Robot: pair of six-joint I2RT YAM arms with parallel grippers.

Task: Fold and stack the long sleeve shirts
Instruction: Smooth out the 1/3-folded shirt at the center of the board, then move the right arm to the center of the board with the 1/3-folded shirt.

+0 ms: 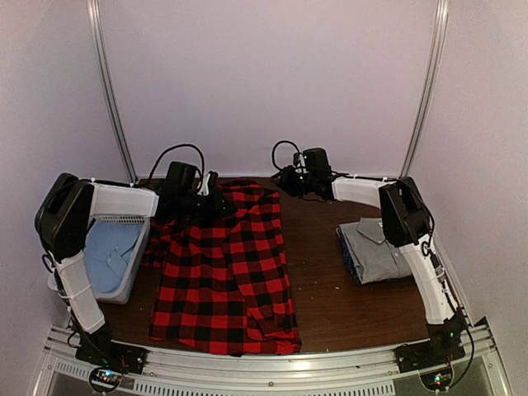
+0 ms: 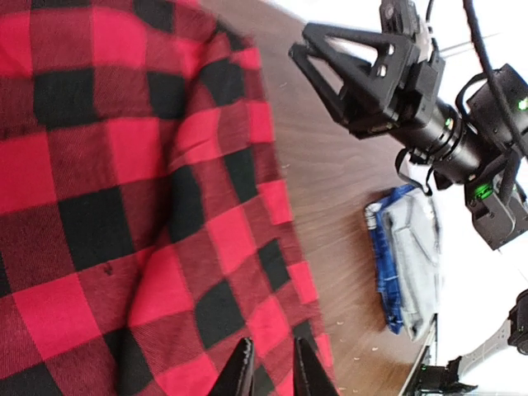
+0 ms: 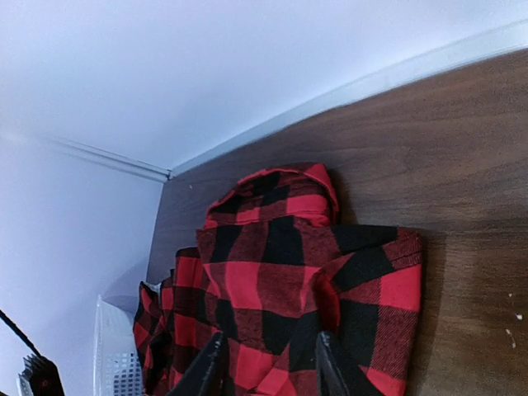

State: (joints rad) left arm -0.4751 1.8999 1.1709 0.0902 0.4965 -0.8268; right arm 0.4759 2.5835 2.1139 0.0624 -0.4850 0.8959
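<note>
My right gripper (image 3: 268,367): jaws apart, nothing in them, over the far right corner of the red-and-black flannel (image 1: 227,272). My left gripper (image 2: 270,367): jaws a sliver apart at the flannel's far left corner; I can't tell if cloth is pinched.

Table (image 1: 330,289): the flannel lies lengthwise on it, near part flat, far end rumpled and humped. A sleeve looks tucked in along its right edge.

White bin (image 1: 124,219): just beside the flannel's left edge, blue cloth inside.

Grey shirt (image 1: 379,247): well right of the flannel, folded, sitting on something blue.

My read: grey is done, the flannel is mid-fold, and I'm at its collar end. The next move needs both far corners pinched level, then the far end brought toward the near hem without dragging the flat part. After that the flannel goes onto the grey shirt.
</note>
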